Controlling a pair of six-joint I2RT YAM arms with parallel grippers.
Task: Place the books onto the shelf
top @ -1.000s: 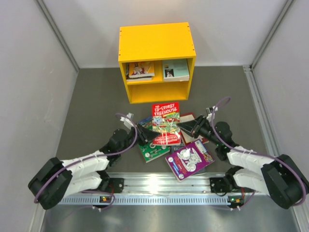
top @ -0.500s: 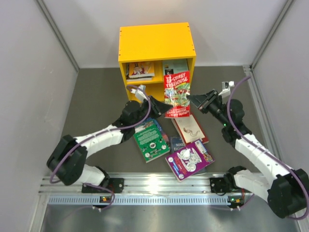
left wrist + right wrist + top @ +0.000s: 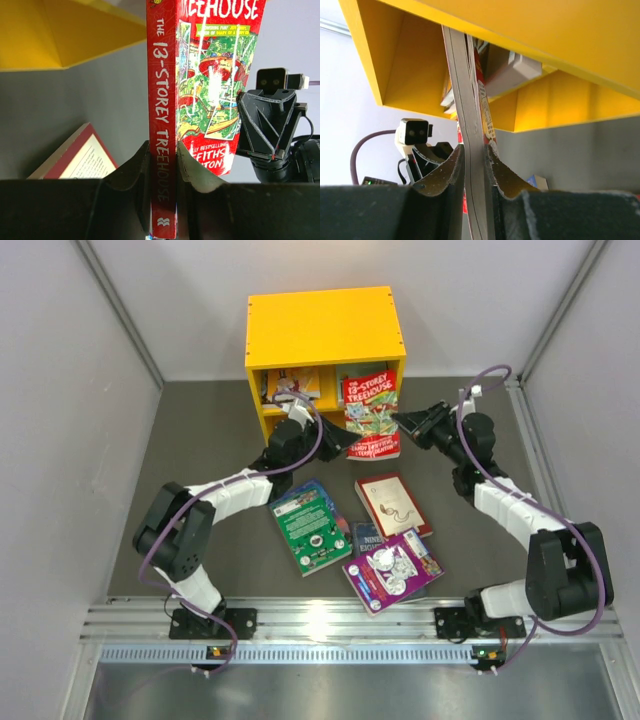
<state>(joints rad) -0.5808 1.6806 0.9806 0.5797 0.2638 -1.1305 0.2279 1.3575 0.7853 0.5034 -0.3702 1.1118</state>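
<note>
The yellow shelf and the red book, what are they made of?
The yellow shelf looks like painted wood or board: thick flat panels, square edges, smooth even colour. The red book is probably paper with a glossy card cover: light shines off it, and it bends a little in the right wrist view.

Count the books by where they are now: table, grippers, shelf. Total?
Flat on the grey table: 5 (green book, blue book under it, red-and-cream book, purple book with white circles, dark blue book)
Clamped between left gripper and right gripper: 1 (red Treehouse paperback)
Visible inside the yellow shelf: at least 2 (cartoon-cover book, upper left; pale-cover book, upper right)
Total: at least 8 visible; upper right compartment is partly screened.
</note>
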